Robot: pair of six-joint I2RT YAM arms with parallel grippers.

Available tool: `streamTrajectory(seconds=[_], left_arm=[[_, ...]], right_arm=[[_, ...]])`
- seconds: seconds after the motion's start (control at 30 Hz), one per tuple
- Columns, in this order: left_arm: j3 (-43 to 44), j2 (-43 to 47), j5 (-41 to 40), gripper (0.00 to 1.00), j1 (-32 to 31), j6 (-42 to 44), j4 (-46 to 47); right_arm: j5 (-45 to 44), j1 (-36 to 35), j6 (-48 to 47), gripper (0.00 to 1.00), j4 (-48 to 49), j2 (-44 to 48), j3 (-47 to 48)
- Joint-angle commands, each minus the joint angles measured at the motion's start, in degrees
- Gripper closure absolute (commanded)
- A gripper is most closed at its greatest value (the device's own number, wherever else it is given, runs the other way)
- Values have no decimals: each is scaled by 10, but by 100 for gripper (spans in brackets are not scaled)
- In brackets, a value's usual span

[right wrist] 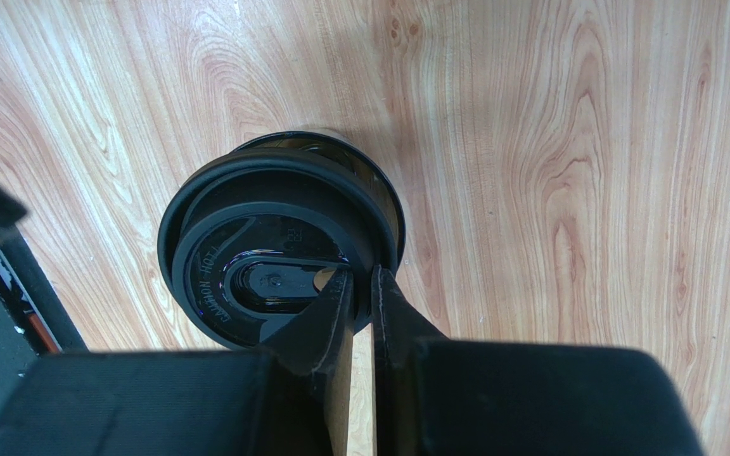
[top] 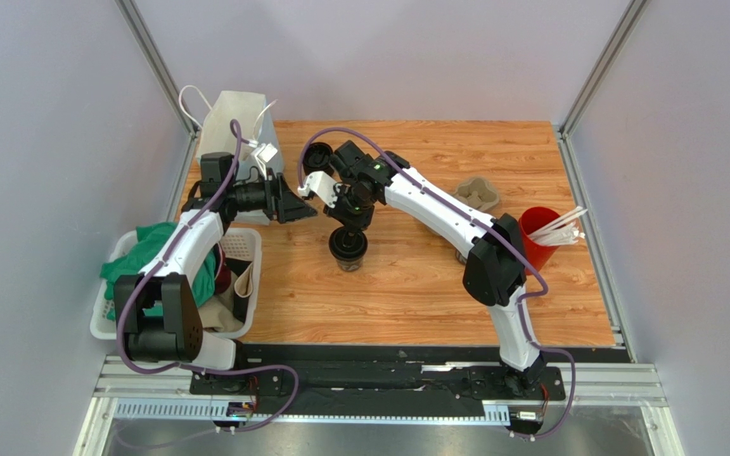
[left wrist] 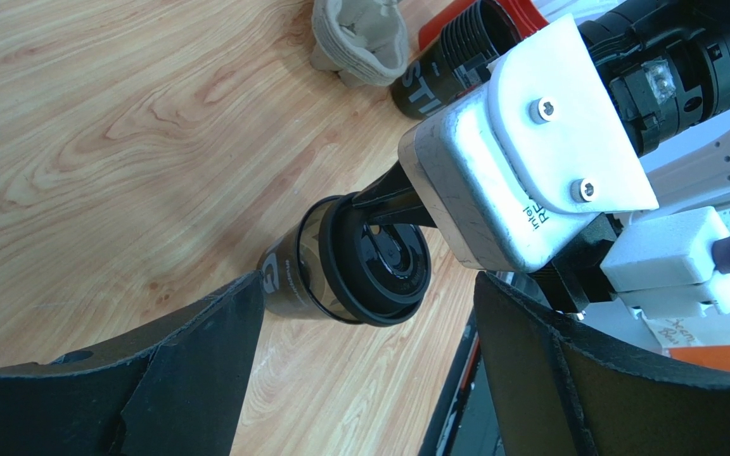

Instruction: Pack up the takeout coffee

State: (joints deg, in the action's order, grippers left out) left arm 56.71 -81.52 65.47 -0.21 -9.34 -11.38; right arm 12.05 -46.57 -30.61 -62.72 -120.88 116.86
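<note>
Nearest, at the left front of the table (top: pixel 416 304), a white basket (top: pixel 100 328) holds a green cloth (top: pixel 145 252). Beyond it, about mid-table, is the takeout coffee (top: pixel 348 251), a small black cup with a black lid. It is upright over bare wood; I cannot tell whether its base rests on the wood. My right pincer (right wrist: pixel 360 285) meets it from above, jaws drawn almost together and nipping the lid's rim at one side. One finger (right wrist: pixel 326 318) lies on top of the lid and the other outside the rim. My left pincer (top: pixel 295 201) hangs just left of the cup and a little farther back, roughly level and pointing toward it. Its jaws are spread wide and grip nothing; in its wrist view the cup lies ahead of the gap, touched by neither finger. Farther right, a cardboard cup tray (top: pixel 478 195) lies on the wood, near a taller red cup (top: pixel 535 233) with white straws (top: pixel 564 226). Farthest, at the back left corner, stands a white paper bag (top: pixel 231 112).
</note>
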Motion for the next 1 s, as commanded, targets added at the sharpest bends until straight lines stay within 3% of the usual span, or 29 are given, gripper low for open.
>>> streamTrajectory(seconds=[0.0, 0.97], left_arm=[[1, 22, 26, 11, -1, -6, 24], [-3, 19, 37, 11, -1, -16, 36]], right_arm=[[-4, -4, 10, 90, 4, -15, 14], [-38, -7, 13, 85, 56, -15, -36]])
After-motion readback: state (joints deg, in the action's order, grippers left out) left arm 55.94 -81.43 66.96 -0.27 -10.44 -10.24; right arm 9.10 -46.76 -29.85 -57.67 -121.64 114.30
